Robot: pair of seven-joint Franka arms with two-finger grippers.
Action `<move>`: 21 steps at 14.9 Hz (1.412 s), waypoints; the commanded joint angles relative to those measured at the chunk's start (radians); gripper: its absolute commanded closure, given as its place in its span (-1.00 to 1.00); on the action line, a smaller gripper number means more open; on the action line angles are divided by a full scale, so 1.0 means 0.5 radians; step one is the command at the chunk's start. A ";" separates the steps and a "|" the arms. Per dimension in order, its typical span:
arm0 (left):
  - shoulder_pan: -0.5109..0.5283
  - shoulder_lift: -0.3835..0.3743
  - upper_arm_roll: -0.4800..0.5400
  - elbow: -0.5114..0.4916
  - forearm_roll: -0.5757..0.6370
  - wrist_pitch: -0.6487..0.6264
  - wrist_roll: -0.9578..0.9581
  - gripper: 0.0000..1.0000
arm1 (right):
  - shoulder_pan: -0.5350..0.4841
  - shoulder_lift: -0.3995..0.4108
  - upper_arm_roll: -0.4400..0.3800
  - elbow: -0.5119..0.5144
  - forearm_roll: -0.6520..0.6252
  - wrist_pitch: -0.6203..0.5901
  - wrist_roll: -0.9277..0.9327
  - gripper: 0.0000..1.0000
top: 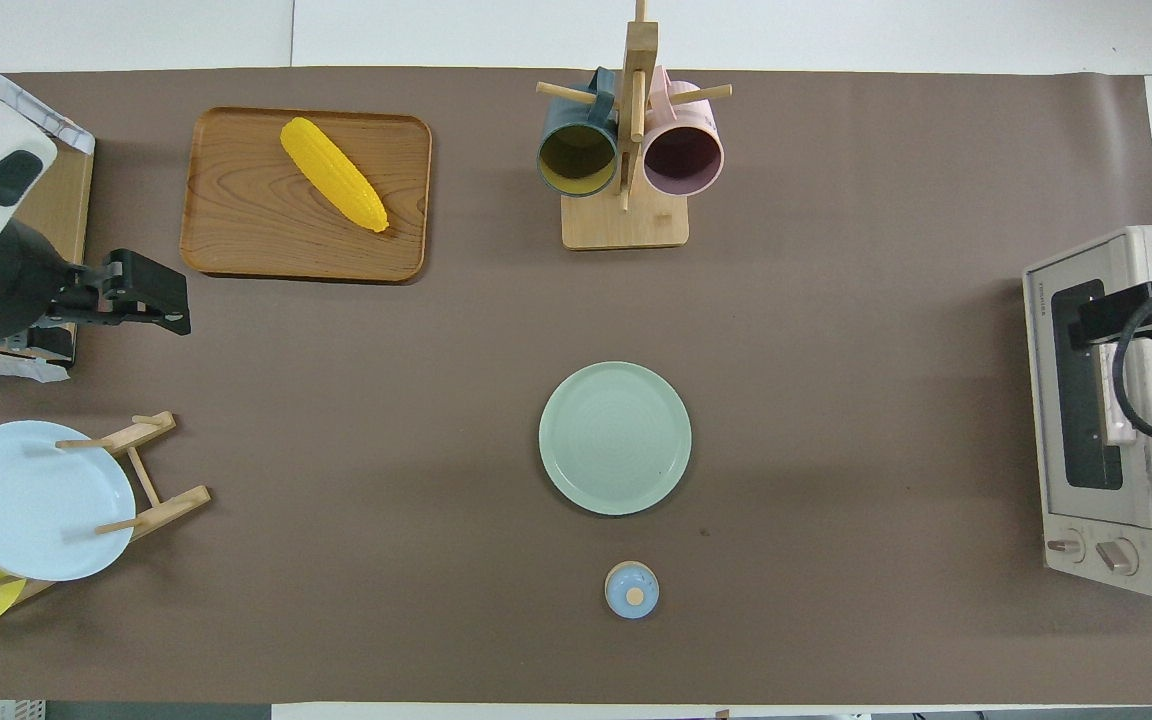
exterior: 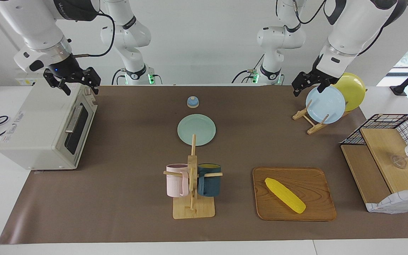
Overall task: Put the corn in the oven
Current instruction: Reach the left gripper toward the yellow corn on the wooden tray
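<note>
overhead view: going from the robots' end outward, the first things are a small blue bell, then a green plate in the middle of the desk, and farther still a mug stand with two mugs. at the left arm's end a plate rack with a pale blue and a yellow plate stands near the robots, and farther out is a wooden tray. the corn lies on this tray, slanted, well apart from both arms. the oven stands at the right arm's end of the desk, and its dark glass door looks closed in both views. the step in hand seems to be the start: nothing is picked and the door is not opened yet. to do it well, i think the right arm should first take the bar handle and pull the door fully down, so the rack is free, while the left arm goes down on the middle of the corn with the jaws set across its length, not along it, because the cob is round and may roll or slip at the thin ends. the left gripper hangs in the air over the plate rack, its jaws wide and holding nothing, the wrist bent down. the right gripper hovers over the top edge of the oven, near the door, also with wide, empty jaws, pointing down toward it.
</note>
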 commanded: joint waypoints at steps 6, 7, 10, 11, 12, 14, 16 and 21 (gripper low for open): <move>0.030 0.004 -0.002 -0.003 -0.036 0.103 -0.092 -1.00 | -0.015 -0.015 0.014 0.005 -0.034 -0.003 0.028 -1.00; 0.030 0.013 -0.002 -0.003 -0.042 0.116 -0.098 -1.00 | -0.021 -0.018 0.011 -0.004 -0.031 0.000 0.028 -1.00; 0.036 0.056 -0.002 -0.003 -0.052 0.171 -0.122 -1.00 | -0.037 -0.028 0.002 -0.025 -0.018 0.000 0.022 -1.00; 0.036 0.087 0.001 0.000 -0.055 0.189 -0.122 -1.00 | -0.037 -0.031 0.002 -0.028 -0.018 -0.015 0.004 -1.00; 0.039 0.105 0.001 0.003 -0.055 0.202 -0.125 -1.00 | -0.046 -0.031 0.002 -0.032 -0.018 -0.006 -0.009 -1.00; 0.064 0.169 0.001 0.012 -0.055 0.260 -0.128 -1.00 | -0.046 -0.049 0.002 -0.077 -0.015 0.007 -0.018 -0.29; 0.064 0.286 0.004 0.048 -0.045 0.281 -0.141 -1.00 | -0.028 -0.092 0.005 -0.163 -0.015 0.013 -0.021 1.00; 0.051 0.531 0.010 0.245 -0.027 0.303 -0.303 -1.00 | -0.021 -0.101 0.021 -0.167 -0.040 -0.018 -0.116 1.00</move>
